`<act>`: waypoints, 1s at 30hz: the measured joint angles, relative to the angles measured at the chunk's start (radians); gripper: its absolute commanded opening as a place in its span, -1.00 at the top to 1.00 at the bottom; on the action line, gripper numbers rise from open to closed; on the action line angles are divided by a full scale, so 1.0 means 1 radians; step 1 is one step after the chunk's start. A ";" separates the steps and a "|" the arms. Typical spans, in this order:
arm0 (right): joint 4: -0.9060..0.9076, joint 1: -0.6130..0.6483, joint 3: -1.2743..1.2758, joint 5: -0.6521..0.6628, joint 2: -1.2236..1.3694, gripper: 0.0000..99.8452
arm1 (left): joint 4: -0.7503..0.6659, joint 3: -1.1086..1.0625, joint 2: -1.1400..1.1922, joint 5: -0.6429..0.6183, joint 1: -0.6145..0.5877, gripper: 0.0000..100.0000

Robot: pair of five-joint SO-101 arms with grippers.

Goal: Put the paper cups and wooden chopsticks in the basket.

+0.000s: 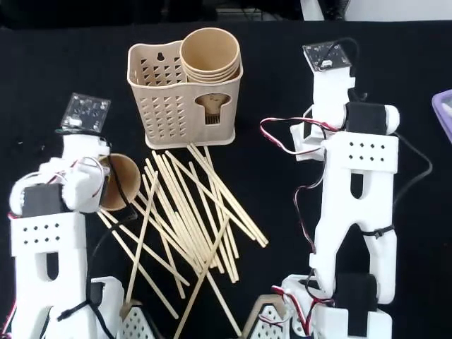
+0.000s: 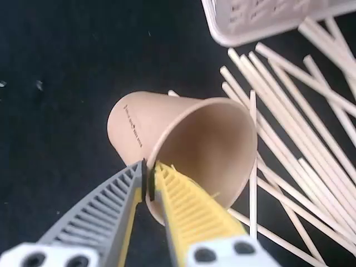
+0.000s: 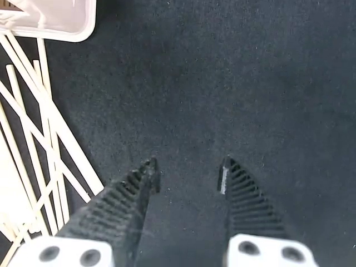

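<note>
1. Currently the left tool (image 2: 149, 172) pinches the rim of a tan paper cup (image 2: 183, 144), which is tipped sideways beside the scattered pale wooden chopsticks (image 1: 187, 212).
2. Right tool (image 3: 186, 175) spread, over bare black desk (image 3: 250, 83).
3. Judgement: grip firmly, lift clear of the beige slotted plastic basket (image 1: 166, 106) wall, turn the mouth up, and nest it into the stacked cups (image 1: 210, 53).
</note>
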State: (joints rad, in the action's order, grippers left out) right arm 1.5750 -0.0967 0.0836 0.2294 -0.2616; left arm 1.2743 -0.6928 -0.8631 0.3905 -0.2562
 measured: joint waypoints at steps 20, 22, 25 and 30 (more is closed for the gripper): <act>-0.095 0.000 0.193 0.000 0.000 0.63 | 0.018 0.272 0.451 -0.269 -0.216 0.88; -0.103 0.000 0.204 0.000 0.000 0.63 | 0.029 0.315 0.506 -0.269 -0.221 0.78; -0.104 0.000 0.204 0.000 0.000 0.63 | 0.078 0.341 0.585 -0.272 -0.218 0.76; -0.106 -0.008 0.204 -0.002 0.000 0.63 | 0.106 0.391 0.597 -0.278 -0.218 0.93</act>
State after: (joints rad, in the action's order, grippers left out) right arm 1.4691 -0.1043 0.2877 0.2279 -0.2616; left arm 1.3802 -0.3015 -0.2662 0.1128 -0.4741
